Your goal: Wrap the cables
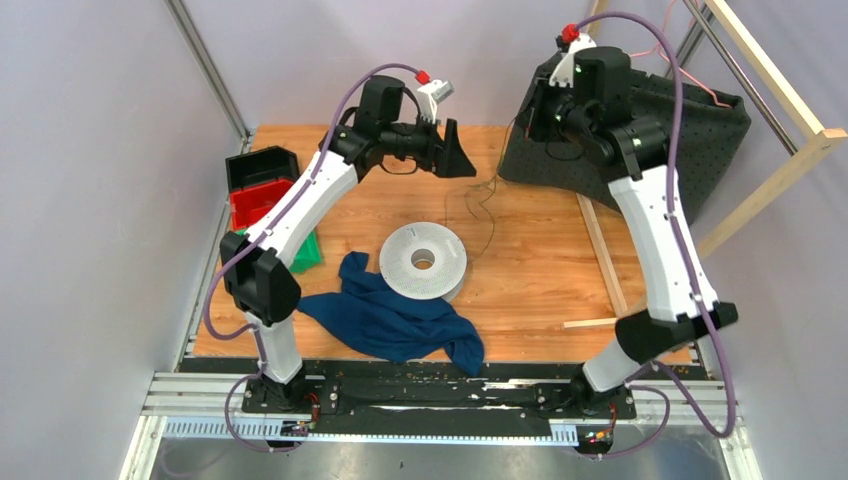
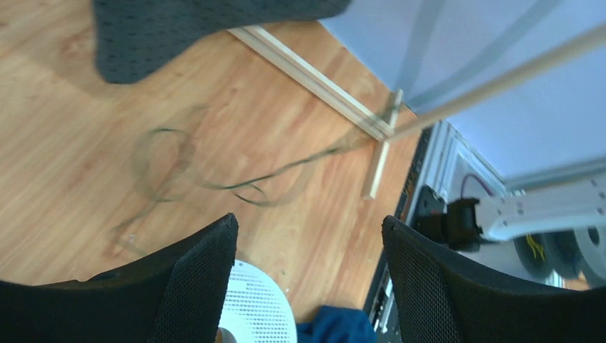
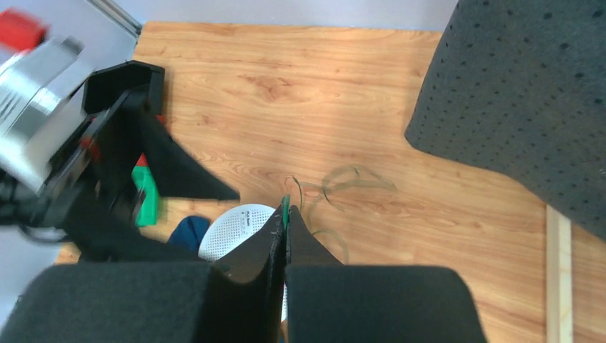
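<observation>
The cable (image 1: 478, 190) is a very thin dark green wire lying in loose loops on the wooden table behind the white perforated spool (image 1: 424, 260). My right gripper (image 3: 286, 214) is shut on one end of the wire, held above the table near the black foam pad's edge (image 1: 527, 120). The wire's loops (image 3: 350, 175) trail below it. My left gripper (image 2: 309, 221) is open and empty, hovering above the table behind the spool (image 2: 257, 307), with the wire (image 2: 236, 184) lying ahead of its fingers. It also shows in the top view (image 1: 458, 155).
A blue cloth (image 1: 395, 320) lies against the spool's near side. A red and black bin (image 1: 258, 185) and a green item (image 1: 305, 250) sit at the left. A black perforated foam pad (image 1: 700, 110) fills the back right. A wooden strip (image 1: 600, 250) lies at the right.
</observation>
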